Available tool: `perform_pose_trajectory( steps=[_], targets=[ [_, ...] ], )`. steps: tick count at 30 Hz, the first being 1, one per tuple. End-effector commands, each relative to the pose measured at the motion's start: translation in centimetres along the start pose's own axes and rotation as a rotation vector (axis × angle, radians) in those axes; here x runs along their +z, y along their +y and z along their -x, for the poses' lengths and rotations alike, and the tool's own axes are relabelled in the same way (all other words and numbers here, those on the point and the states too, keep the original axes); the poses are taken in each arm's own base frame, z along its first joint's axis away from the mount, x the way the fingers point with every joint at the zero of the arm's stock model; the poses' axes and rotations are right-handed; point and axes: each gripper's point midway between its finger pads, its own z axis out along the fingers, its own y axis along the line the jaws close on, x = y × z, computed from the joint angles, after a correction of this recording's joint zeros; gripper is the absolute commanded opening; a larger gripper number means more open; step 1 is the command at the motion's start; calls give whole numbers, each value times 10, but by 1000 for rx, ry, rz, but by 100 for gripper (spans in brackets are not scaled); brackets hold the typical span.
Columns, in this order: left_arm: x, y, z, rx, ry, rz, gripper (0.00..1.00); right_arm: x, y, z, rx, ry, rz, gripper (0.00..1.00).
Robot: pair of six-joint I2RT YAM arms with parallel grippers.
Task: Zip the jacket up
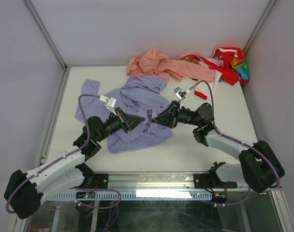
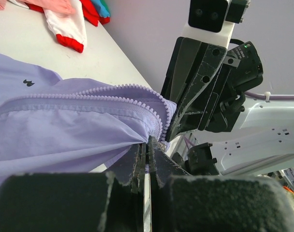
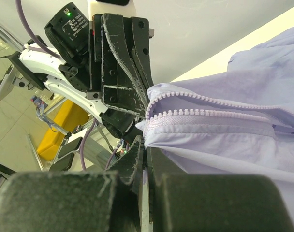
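The lavender jacket (image 1: 137,104) lies crumpled in the middle of the white table, its front zipper running toward me. My left gripper (image 1: 141,119) and right gripper (image 1: 156,120) meet tip to tip at the jacket's lower hem. In the left wrist view my left gripper (image 2: 148,140) is shut on the jacket's fabric beside the open zipper teeth (image 2: 137,92). In the right wrist view my right gripper (image 3: 146,145) is shut on the other hem edge below the zipper teeth (image 3: 195,116). The zipper's two rows are apart; the slider is hidden.
A salmon-pink garment (image 1: 161,65) lies at the back of the table. A red-white multicoloured garment (image 1: 227,65) lies at the back right corner. Grey walls close in the table's back and sides. The table's front edge (image 1: 152,171) is near my arm bases.
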Motion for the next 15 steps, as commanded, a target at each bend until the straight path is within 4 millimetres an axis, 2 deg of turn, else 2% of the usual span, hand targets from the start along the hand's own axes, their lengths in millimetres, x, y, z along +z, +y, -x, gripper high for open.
perform_pose_trajectory(
  steps=[1,15],
  targets=[
    [1,-20,15,7,-43,-85,0,4,12,20,-72,-40,51,0],
    [0,-19,19,-1,-60,-74,0,1,6,17,-60,-42,27,0]
  ],
)
